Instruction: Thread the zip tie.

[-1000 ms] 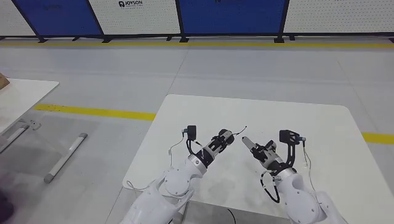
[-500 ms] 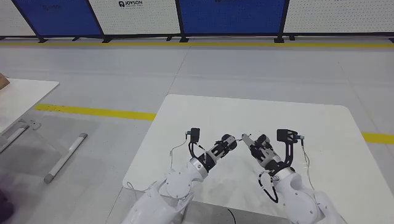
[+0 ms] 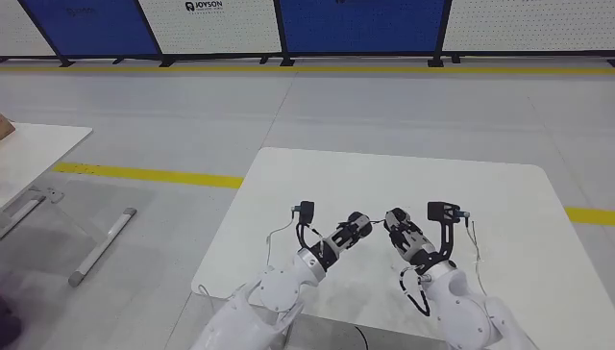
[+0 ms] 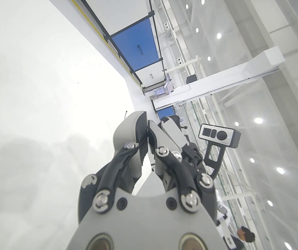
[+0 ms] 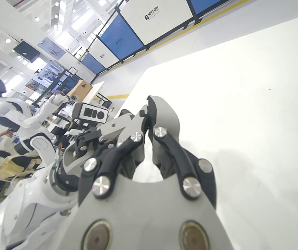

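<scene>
At the far left of the top view, a second white table (image 3: 38,148) stands well apart from the work area, with a grey bar (image 3: 101,249) lying on the floor beside it. A yellow floor line (image 3: 144,174) runs from there toward the main white surface (image 3: 480,187).

Both arms are over the near part of this surface, around its centre. The left gripper (image 3: 358,224) angles toward the other arm. Its jaws are closed, the ribbed pads pressed face to face in the left wrist view. The zip tie (image 4: 126,113) shows as a thin dark tip projecting just past the outer of the left gripper's fingers (image 4: 132,133), above the surface. The point where it is clamped is hidden by that finger.

Just beside it, the right gripper (image 3: 392,219) faces the left one tip to tip. The two do not touch. The right jaws are also closed, pad against pad, in the right wrist view, and whether anything sits between them cannot be told.
</scene>
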Tool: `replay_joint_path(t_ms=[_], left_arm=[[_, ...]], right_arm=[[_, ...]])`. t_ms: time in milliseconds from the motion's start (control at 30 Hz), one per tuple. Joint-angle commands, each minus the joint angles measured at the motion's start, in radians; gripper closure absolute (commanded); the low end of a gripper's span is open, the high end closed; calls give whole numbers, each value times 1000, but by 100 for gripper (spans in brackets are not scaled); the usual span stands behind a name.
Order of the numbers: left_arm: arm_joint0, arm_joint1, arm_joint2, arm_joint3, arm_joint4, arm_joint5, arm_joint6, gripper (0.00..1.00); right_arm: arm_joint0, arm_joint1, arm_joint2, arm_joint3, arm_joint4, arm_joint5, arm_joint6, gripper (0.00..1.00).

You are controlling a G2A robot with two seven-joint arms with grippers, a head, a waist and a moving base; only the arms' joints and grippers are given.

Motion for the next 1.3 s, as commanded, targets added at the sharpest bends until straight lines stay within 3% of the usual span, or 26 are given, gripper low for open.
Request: replay_joint_path(t_ms=[0,100,233,400,600,900,933,967,1133,1267], left_arm=[[-1,0,1,1,0,-1,-3,91],[-2,0,1,3,-2,-2,-6,79],[-1,0,0,4,-4,-5,-10,72],[2,1,-4,3,-4,-8,-13,77],[3,1,-10,0,-6,-9,-11,100],[1,1,-10,1,-7,-7,-11,100],[1,0,-10,1,-8,-7,-10,100],[0,0,-10,1,-13,-7,-6,100],[0,-5,-17,-2,-56,-16,34,100],[5,-8,-30,-5,-130,-48,36,100]], right_arm=[[-1,0,0,0,1,0,-3,100],[-3,-1,1,0,1,1,-9,100],[-5,-1,2,0,1,4,-14,100],[-2,-2,0,2,0,7,-16,100],[0,-4,-1,4,-1,10,-17,100],[2,-4,0,7,-1,14,-4,100],[3,-4,1,6,-2,17,1,60],[4,-4,1,5,-2,19,4,0],[-16,-3,17,-1,-2,37,-13,0],[-41,3,49,16,-21,57,-2,0]])
